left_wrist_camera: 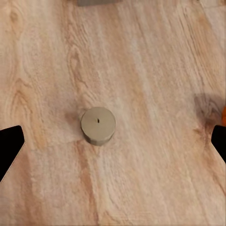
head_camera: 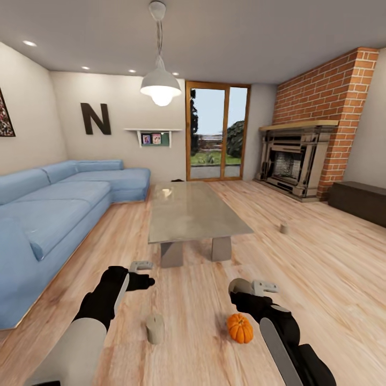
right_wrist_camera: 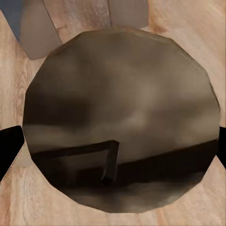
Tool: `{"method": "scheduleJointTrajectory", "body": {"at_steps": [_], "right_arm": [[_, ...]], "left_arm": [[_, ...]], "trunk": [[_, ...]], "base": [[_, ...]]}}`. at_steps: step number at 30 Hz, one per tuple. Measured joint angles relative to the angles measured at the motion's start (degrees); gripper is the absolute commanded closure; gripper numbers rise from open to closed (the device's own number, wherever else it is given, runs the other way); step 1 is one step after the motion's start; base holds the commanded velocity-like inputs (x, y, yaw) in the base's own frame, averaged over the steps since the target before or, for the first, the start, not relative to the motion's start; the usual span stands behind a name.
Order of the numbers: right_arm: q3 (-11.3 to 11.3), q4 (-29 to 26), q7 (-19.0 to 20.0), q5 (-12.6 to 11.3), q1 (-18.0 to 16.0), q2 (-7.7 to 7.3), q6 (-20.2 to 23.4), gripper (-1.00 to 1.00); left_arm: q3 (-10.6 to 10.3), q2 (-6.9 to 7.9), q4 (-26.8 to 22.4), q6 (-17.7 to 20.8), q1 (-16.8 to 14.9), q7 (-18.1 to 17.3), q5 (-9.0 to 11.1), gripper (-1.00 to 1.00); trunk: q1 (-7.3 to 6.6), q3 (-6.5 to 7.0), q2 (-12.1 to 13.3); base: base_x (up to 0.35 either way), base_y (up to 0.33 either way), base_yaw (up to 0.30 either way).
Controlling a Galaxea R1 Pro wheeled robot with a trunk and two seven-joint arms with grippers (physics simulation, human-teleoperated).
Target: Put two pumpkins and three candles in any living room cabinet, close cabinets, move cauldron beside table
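One orange pumpkin [head_camera: 240, 328] sits on the plank floor just inside my right arm; the second is out of view. A beige candle [head_camera: 155, 328] stands on the floor below my left gripper [head_camera: 142, 273], which hangs open above it [left_wrist_camera: 98, 125]. My right gripper [head_camera: 251, 289] is open, and a second candle [right_wrist_camera: 117, 117] sits close between its fingers, wick facing the camera. A third candle [head_camera: 283, 228] stands right of the glass coffee table [head_camera: 187, 214]. A dark low cabinet [head_camera: 358, 198] lines the right wall. The cauldron is not clearly seen.
The blue corner sofa [head_camera: 48, 214] fills the left side. The brick column with its fireplace [head_camera: 295, 161] stands at the back right, a glass door [head_camera: 217, 134] at the back. Open floor lies between the table and the cabinet.
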Motion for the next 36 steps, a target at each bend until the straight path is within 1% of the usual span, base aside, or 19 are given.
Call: {"method": "scheduleJointTrajectory", "body": {"at_steps": [2, 8, 14, 21, 23, 26, 30, 31, 36], "right_arm": [[-0.04, -0.05, 0.0, -0.02, 0.0, 0.0, 0.0, 1.0], [-0.02, -0.18, 0.0, 0.02, 0.0, 0.0, 0.01, 1.0], [0.01, -1.34, 0.0, 0.06, -0.01, 0.0, -0.03, 1.0], [0.36, -2.06, 0.0, -0.03, 0.02, 0.03, 0.03, 1.0], [0.91, -2.1, 0.01, -0.15, 0.05, 0.06, -0.05, 1.0], [2.46, -2.12, 0.05, -0.11, 0.07, 0.1, -0.06, 1.0], [5.92, -2.14, 0.15, -0.57, 0.07, 0.52, -0.22, 1.0], [6.93, -2.13, 0.12, -0.24, 0.08, 0.61, -0.09, 1.0], [8.62, -2.14, 0.13, -0.11, 0.08, 0.76, -0.12, 1.0]], "left_arm": [[-0.03, 0.0, 0.06, 0.4, -0.02, 0.06, -0.03, -1.0], [-0.18, 0.05, 0.03, 5.35, -0.04, 0.35, -0.14, -1.0], [-0.42, 0.01, -0.06, 6.43, -0.02, 0.52, -0.21, -1.0], [-0.5, -0.01, -0.01, 6.47, -0.05, 0.59, -0.24, -1.0], [-0.51, 0.0, 0.07, 6.47, -0.05, 0.6, -0.27, -1.0], [-0.51, 0.0, 0.28, 6.47, -0.05, 0.67, -0.32, -1.0], [-0.52, -0.04, 1.05, 6.4, -0.06, 0.75, -0.32, -1.0], [-0.52, -0.02, 1.17, 6.4, -0.06, 0.74, -0.3, -1.0], [-0.52, 0.0, 1.35, 6.38, -0.06, 0.63, -0.28, -1.0]], "trunk": [[0.01, 0.05, 0.0], [0.02, 0.18, 0.0], [0.03, 0.2, 0.0], [0.21, -1.35, -0.08], [0.26, -1.79, -0.11], [0.34, -2.46, -0.15], [0.44, -3.35, -0.21], [0.47, -3.57, -0.22], [0.6, -4.68, -0.29]], "base": [[0.168, 0.106, -0.089], [0.046, 0.029, -0.041], [0.005, 0.003, -0.004], [0.0, 0.0, 0.0], [0.0, 0.0, 0.0], [0.0, 0.0, 0.0], [0.0, 0.0, 0.0], [0.0, 0.0, 0.0], [0.0, 0.0, 0.0]]}}
